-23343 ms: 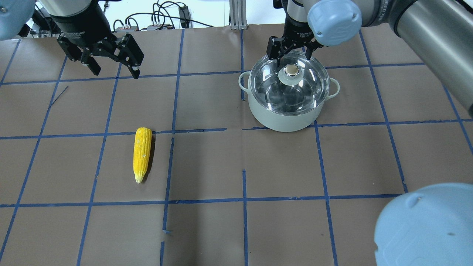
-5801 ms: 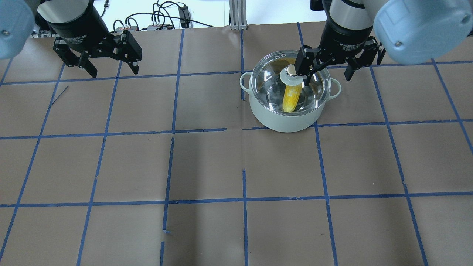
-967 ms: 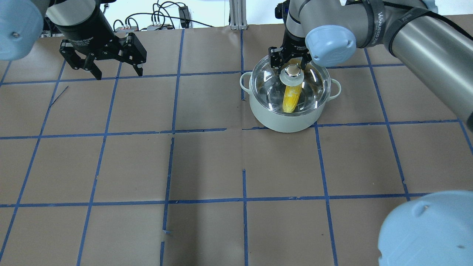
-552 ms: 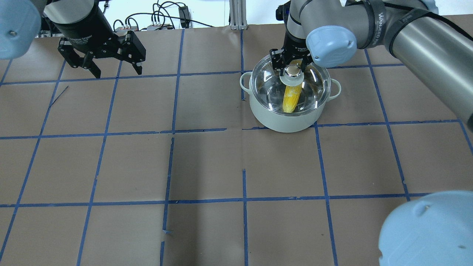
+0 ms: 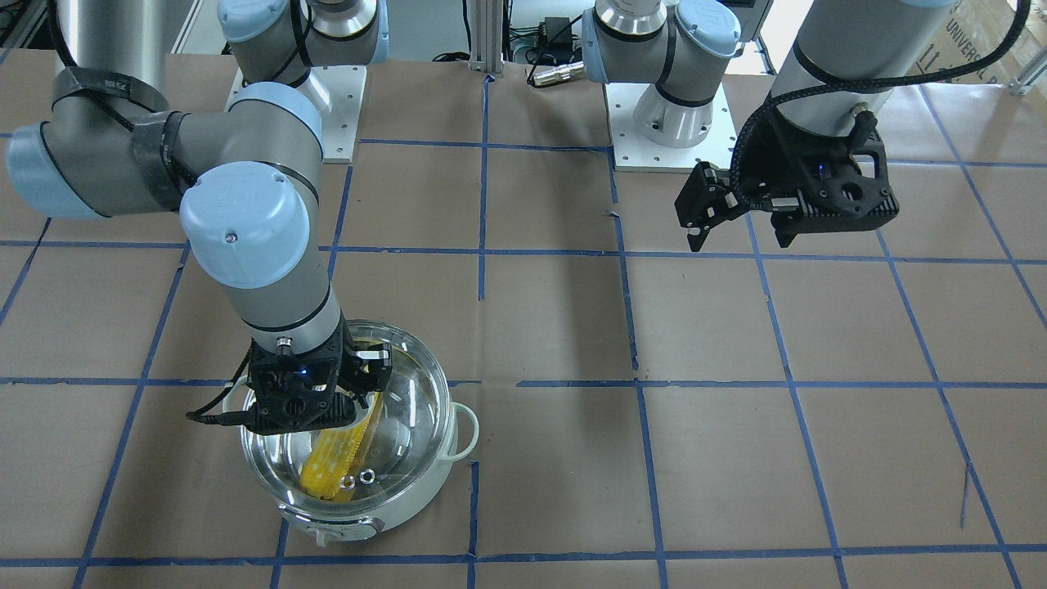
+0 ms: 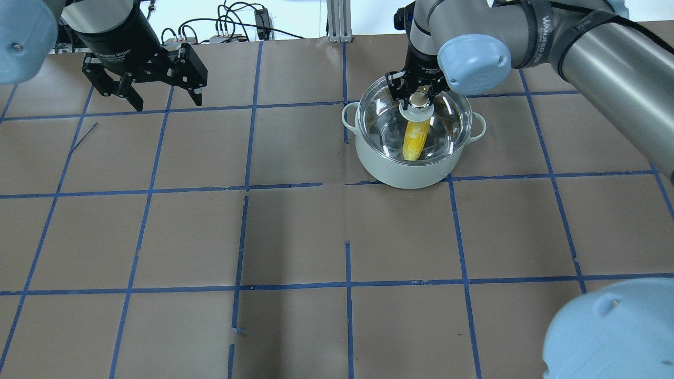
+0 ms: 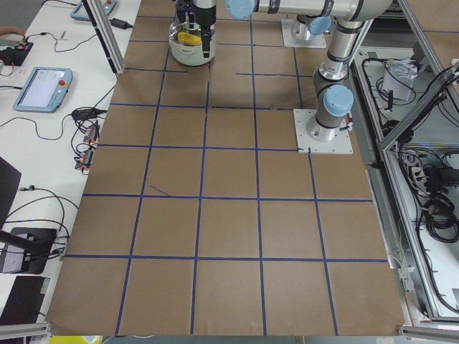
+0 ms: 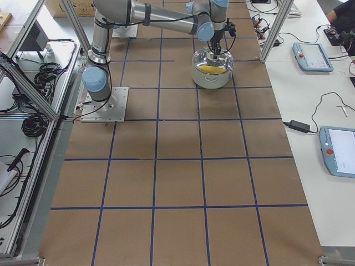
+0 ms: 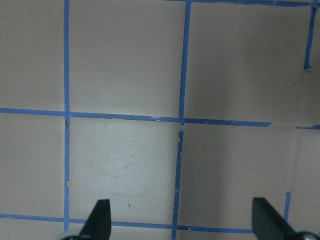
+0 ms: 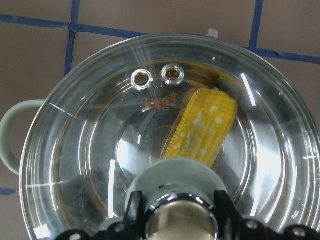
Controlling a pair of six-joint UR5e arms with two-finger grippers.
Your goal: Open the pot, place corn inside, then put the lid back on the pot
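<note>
The pale mint-white pot (image 6: 405, 171) stands at the back right of the table. The clear glass lid (image 6: 447, 118) sits on the pot. The yellow corn (image 6: 413, 139) leans inside it and shows through the glass in the right wrist view (image 10: 202, 127). My right gripper (image 6: 418, 97) reaches straight down over the lid. Its fingers are shut on the lid's knob (image 10: 182, 222). My left gripper (image 6: 167, 102) hangs open and empty above the back left of the table, far from the pot. In the left wrist view (image 9: 181, 225) it has only bare paper below.
Brown paper with a blue tape grid (image 6: 347, 287) covers the table. Cables and a metal post (image 6: 337, 21) lie beyond the back edge. The arm bases (image 5: 667, 123) stand on white plates at the robot's side. Tablets (image 8: 313, 55) lie on a side bench.
Over the last few seconds my right gripper's fingers have narrowed onto the lid knob. The lid and pot are where they were, but the corn has moved from the table into the pot. My left gripper has shifted only slightly.
</note>
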